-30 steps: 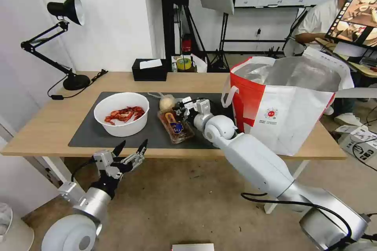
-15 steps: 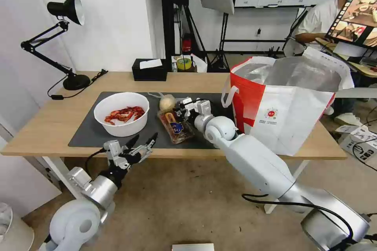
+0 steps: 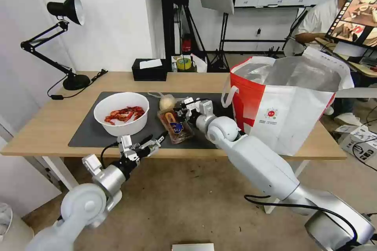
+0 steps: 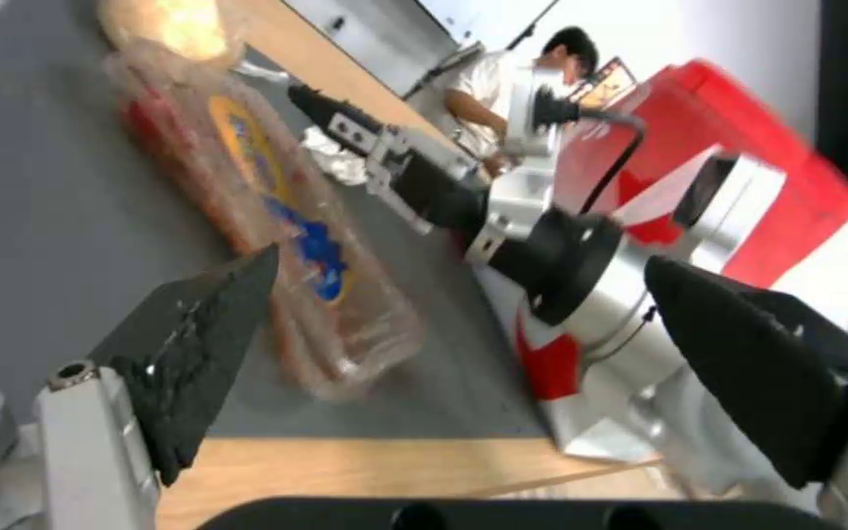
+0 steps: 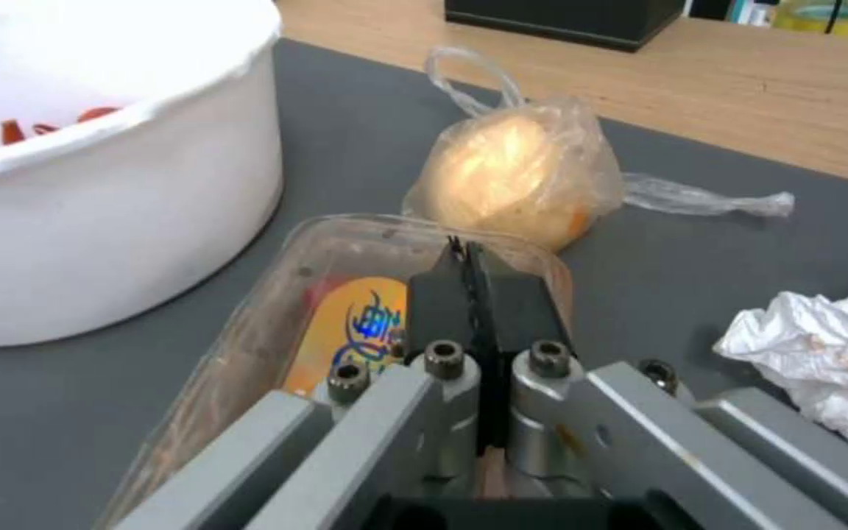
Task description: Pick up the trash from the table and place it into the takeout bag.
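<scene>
Right gripper (image 5: 467,254) pinched shut over the clear tray (image 5: 277,346).
Left gripper (image 3: 154,141) wide; I should approach level, straddling its rim.

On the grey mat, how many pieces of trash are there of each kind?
White bowl of red shells: 1
Clear plastic tray: 1 seen; whether another is stacked under it, I cannot tell
Clear bag with beige lump: 1
Crumpled white tissue: 1
Total: 4
</scene>
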Tool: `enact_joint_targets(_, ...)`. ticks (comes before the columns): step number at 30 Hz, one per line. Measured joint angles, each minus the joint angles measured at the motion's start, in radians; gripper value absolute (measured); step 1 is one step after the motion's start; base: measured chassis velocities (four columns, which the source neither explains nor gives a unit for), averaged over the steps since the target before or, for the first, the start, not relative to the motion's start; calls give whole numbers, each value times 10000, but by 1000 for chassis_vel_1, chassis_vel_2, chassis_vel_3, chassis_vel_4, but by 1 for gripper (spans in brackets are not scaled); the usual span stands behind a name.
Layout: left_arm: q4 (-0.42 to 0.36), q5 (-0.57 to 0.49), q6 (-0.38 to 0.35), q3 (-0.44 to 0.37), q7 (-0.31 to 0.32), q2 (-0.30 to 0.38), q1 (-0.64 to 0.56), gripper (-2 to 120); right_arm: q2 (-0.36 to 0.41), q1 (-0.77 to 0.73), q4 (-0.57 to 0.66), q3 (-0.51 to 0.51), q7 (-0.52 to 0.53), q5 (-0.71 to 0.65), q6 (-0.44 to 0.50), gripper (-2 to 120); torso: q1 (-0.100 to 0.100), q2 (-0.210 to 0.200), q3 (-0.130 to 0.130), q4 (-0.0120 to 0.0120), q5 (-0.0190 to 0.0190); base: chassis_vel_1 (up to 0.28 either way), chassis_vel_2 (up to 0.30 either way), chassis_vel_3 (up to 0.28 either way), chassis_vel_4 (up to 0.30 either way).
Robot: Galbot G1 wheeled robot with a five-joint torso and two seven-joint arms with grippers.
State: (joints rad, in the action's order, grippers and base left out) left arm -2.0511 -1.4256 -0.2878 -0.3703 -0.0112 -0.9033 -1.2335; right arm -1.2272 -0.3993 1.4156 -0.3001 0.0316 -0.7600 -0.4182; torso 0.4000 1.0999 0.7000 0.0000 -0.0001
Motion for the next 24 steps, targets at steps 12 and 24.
enact_joint_targets(12,850,-1934,-984,502,655,283,1481,100,128,-67,174,123,7,-55,0,0,0,0,0,-1,1,0,0,0,0)
enact_joint_targets(24,1551,-1645,-1078,1236,1158,11,2006,100,267,-135,385,174,-5,-213,6,0,0,0,0,0,1,0,0,0,0)
